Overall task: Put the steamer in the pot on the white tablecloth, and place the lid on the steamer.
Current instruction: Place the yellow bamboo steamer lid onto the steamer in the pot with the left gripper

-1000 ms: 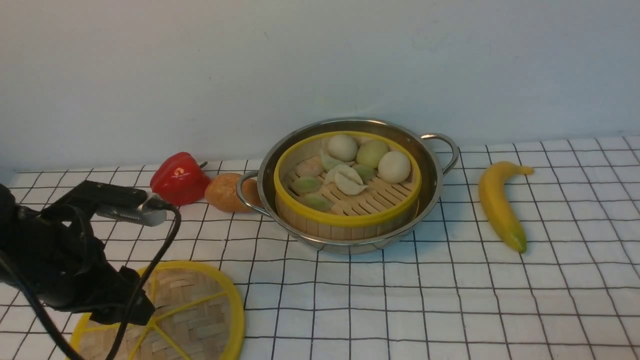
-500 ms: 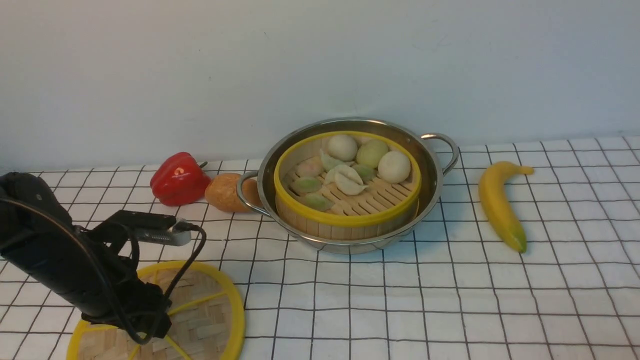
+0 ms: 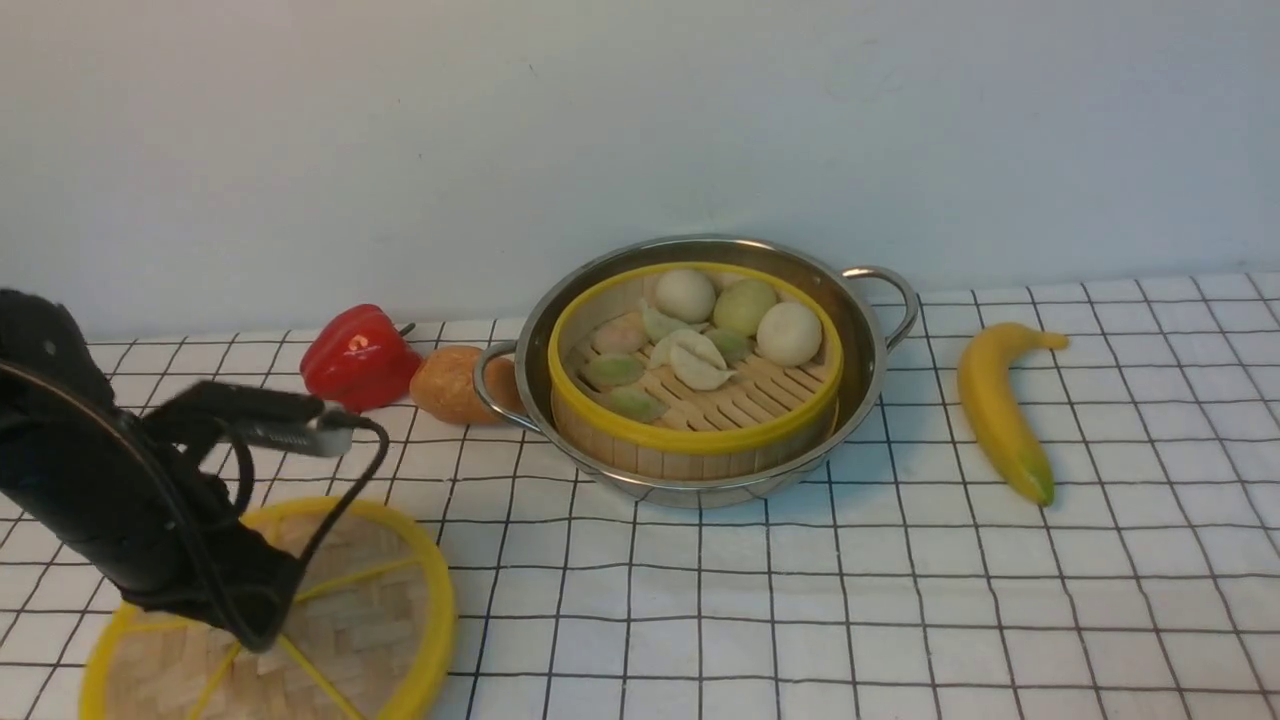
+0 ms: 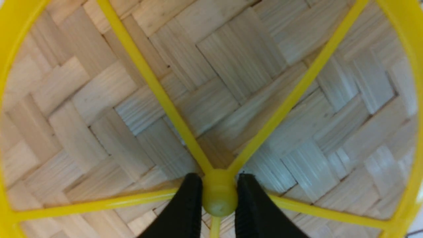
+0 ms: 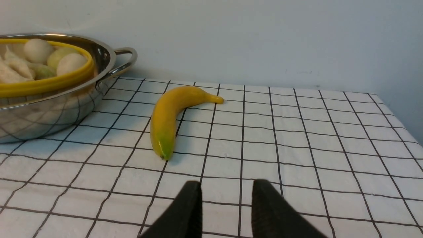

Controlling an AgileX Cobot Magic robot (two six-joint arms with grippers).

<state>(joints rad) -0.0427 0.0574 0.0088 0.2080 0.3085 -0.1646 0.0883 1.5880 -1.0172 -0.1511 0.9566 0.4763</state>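
**Steamer in, lid to follow:** On the desk's black-gridded white tablecloth [image 3: 900, 600], the steel pot [image 3: 862, 345] holds the steamer [image 3: 690, 438]. The basket's yellow rim sits just inside the pot's shiny wall, and its top is uncovered. Three round buns [image 3: 787, 333], one of them greenish, crowd the far side of the slatted floor. Pale and green-tinged dumplings [image 3: 690, 362] lie across the middle and near side.

The lid [image 3: 370, 600] is well apart from the pot, in front of it and to its left. It is a flat disc of woven bamboo strips with a thick yellow rim. Thin yellow spokes [image 4: 155, 86] meet at a small yellow knob [image 4: 219, 200] in the centre. The left pincer [image 4: 219, 180] pinches that knob, one black finger pressed to either side. Whether the lid rests on the tablecloth or hangs clear of it cannot be told.

The right pincer [image 5: 227, 185] is spread and empty — it hovers low over the tablecloth, in front of the pot and to its right. A banana [image 3: 995, 410] lies near the pot's right handle. A brown roll [image 3: 448, 385] sits just beside the left handle, and a red pepper [image 3: 358, 358] sits left of the roll.
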